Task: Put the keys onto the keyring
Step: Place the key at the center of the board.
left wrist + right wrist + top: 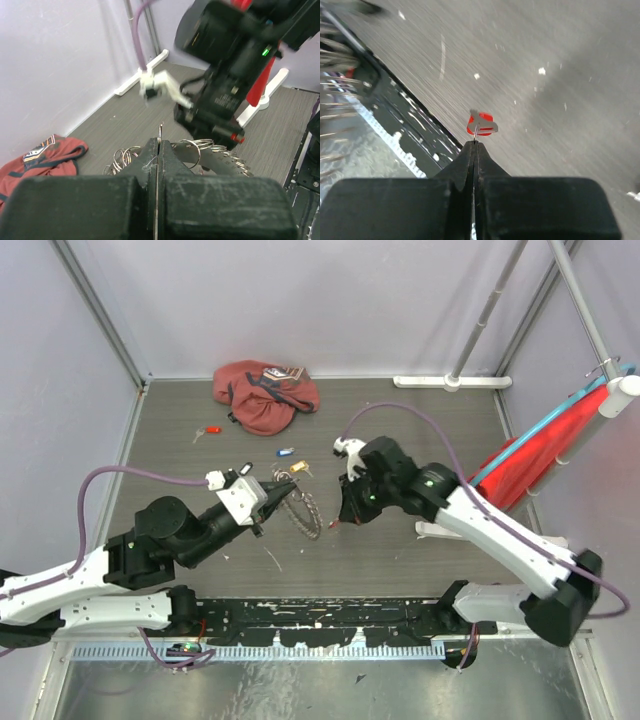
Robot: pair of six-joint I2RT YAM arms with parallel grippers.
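Observation:
The keyring (pixel 303 505), a metal ring strung with many small silver rings, hangs just above the floor at the centre. My left gripper (pixel 277 497) is shut on one thin loop of it; in the left wrist view (pixel 159 142) the keyring (pixel 225 154) fans out right of the jaws. My right gripper (pixel 343 521), just right of the keyring, is shut on the small ring of a red-headed key (pixel 483 123), which hangs from its tip (pixel 475 144). On the floor lie another red key (pixel 210 430), a blue key (pixel 287 451) and a yellow key (pixel 301 470).
A reddish-pink cloth bag (pixel 265 395) lies at the back centre and shows in the left wrist view (pixel 45 155). A red cloth with a blue hoop (pixel 540 445) leans at the right wall. A white pole base (pixel 450 382) sits at the back right. Walls close in three sides.

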